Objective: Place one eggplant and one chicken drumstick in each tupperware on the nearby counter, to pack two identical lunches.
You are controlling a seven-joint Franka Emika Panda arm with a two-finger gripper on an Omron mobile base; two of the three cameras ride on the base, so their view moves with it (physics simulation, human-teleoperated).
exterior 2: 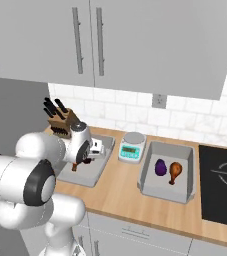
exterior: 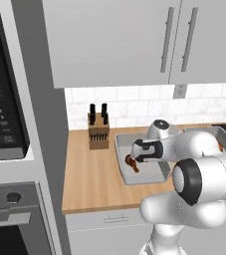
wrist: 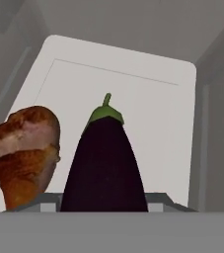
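Although we looked for writing, none could be read: the white scale showed a small green display whose characters were too small to make out, and the panel at the left edge of the left base view carried only illegible marks.

We found the arm folded forward over the counter, its elbow high and its wrist bent down, so that the gripper hung low inside the near tupperware. From the right base view the same gripper sat over that container, which lay just beside the knife block.

We could not tell how the fingers stood, since neither base view resolved them. A reddish-brown piece showed right at the gripper in both base views.

Through the hand view we recorded an eggplant with a green cap and a chicken drumstick side by side, close to the camera, over the pale floor of the container.

We noted the second tupperware beyond the scale, near the black stovetop. It held a second eggplant and a second drumstick, lying just beside each other.
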